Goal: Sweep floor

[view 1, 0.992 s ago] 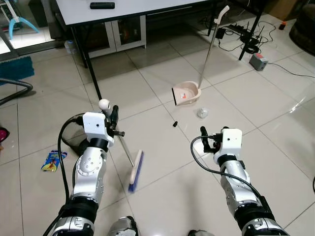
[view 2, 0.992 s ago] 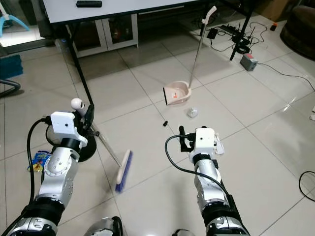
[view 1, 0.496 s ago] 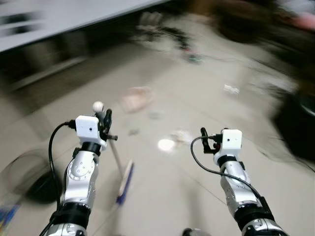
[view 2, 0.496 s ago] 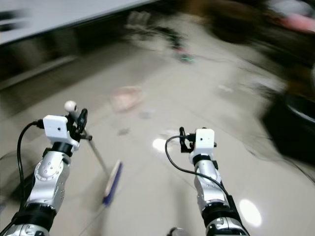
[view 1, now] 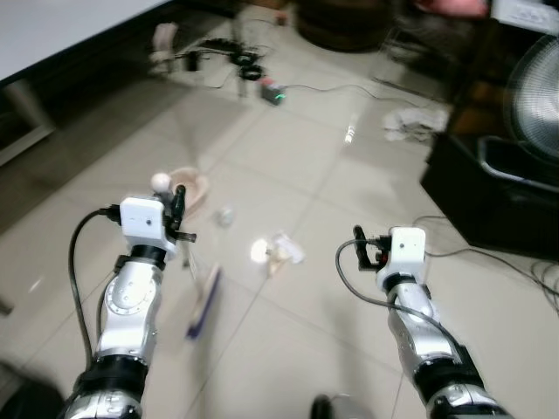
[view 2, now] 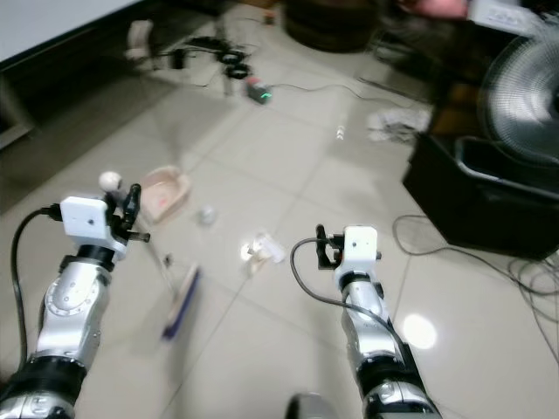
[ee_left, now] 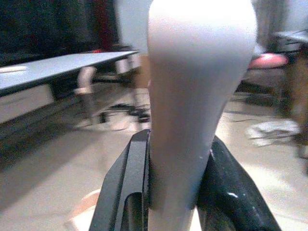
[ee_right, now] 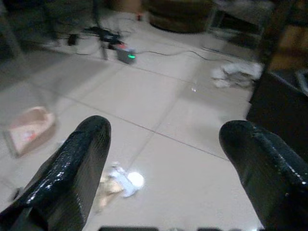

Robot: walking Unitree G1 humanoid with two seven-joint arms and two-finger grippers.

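The left gripper (ee_left: 178, 192) clamps the white broom handle (ee_left: 199, 96), its blue-bristled head (view 1: 203, 302) resting on the tiled floor (view 1: 332, 166) below the fingers. The right gripper (ee_right: 168, 159) hangs spread wide, crumpled paper (ee_right: 118, 182) lying ahead between its fingers.

Two black fingers (ee_right: 72, 178) stand wide apart at the bottom corners. Between them, crumpled paper (ee_right: 118, 182) lies on pale tile. A pink dustpan (ee_right: 30, 130) sits at mid-left.
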